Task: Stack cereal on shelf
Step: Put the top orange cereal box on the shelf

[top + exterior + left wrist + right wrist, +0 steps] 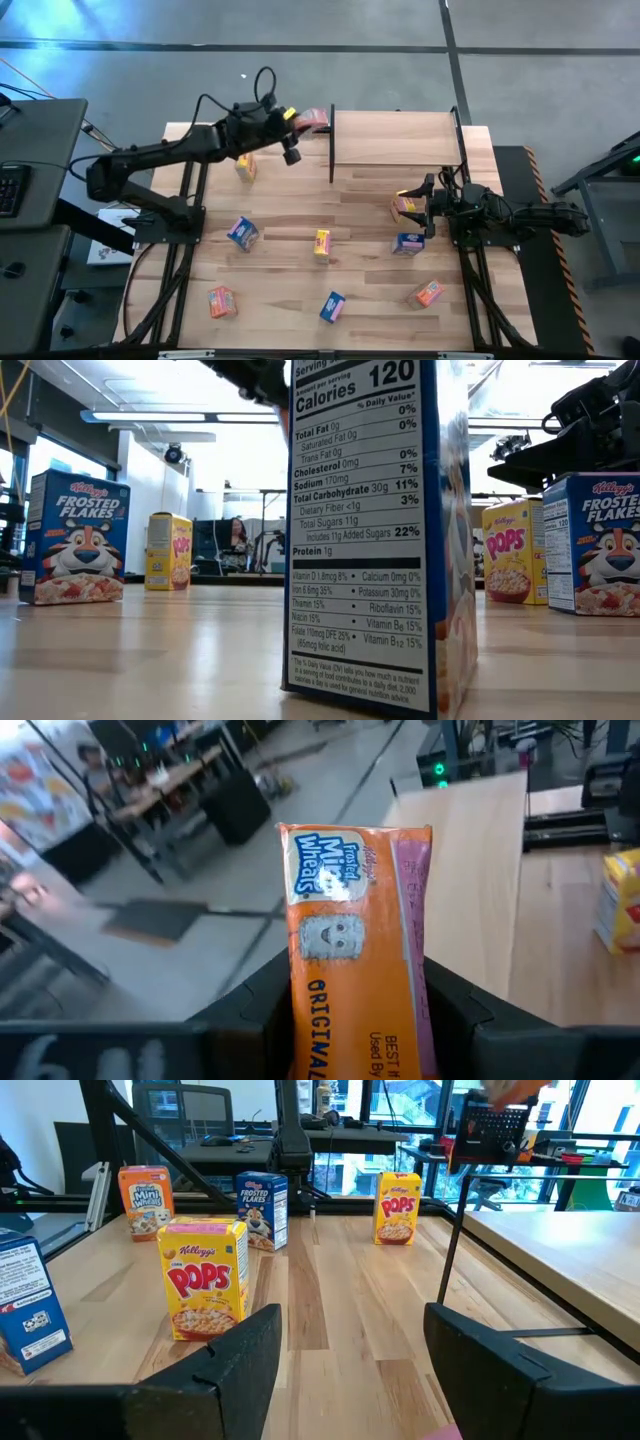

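A blue box standing close to the low camera hides the middle of the table there. The left gripper pinches an orange Mini-Wheats box in the air by the shelf's far left corner; the box's lower end is cut off. The right gripper, fingers spread, sits at the right by a box whose colour is hard to make out. The other boxes are scattered on the table.

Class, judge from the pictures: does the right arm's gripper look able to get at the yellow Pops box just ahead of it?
Probably yes. The right gripper is open, and bare tabletop lies between its fingers and the yellow Pops box; nothing blocks it.
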Available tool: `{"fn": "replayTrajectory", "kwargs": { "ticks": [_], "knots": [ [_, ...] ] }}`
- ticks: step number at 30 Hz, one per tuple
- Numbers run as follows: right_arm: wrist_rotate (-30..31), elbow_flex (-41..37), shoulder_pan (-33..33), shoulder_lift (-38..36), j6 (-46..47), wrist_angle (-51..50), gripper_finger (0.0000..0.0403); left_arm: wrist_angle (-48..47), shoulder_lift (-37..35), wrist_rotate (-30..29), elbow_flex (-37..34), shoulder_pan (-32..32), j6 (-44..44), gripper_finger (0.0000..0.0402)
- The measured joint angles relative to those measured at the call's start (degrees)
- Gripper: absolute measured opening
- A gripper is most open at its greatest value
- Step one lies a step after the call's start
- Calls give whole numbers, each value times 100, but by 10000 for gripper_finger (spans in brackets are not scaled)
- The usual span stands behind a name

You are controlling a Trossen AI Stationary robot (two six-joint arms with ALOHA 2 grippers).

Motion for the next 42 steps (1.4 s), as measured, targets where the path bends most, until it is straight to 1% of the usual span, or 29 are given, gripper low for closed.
{"fn": "replayTrajectory", "kwargs": {
  "ticks": [4, 6, 15, 19, 26, 32, 42],
  "knots": [
    [0, -1, 0, 0, -1, -2, 239, -40, 149, 4, 488, 4, 212, 136],
    [0, 0, 0, 0, -1, -2, 239, -230, 275, 4, 787, 9, 240, 136],
    [0, 0, 0, 0, -2, 0, 239, -1066, 1210, 81, 2220, 23, 1003, 136],
    [0, 0, 0, 0, 0, -2, 239, -1418, 1669, 365, 2761, 115, 1235, 136],
    [0, 0, 0, 0, 0, 0, 239, -1875, 2451, 1118, 3504, 436, 1325, 136],
    [0, 0, 0, 0, -1, -2, 239, -2038, 2961, 1427, 3918, 633, 1206, 136],
    [0, 0, 0, 0, 0, 0, 239, -2024, 3285, 1663, 3978, 813, 1116, 136]
  ]
}}
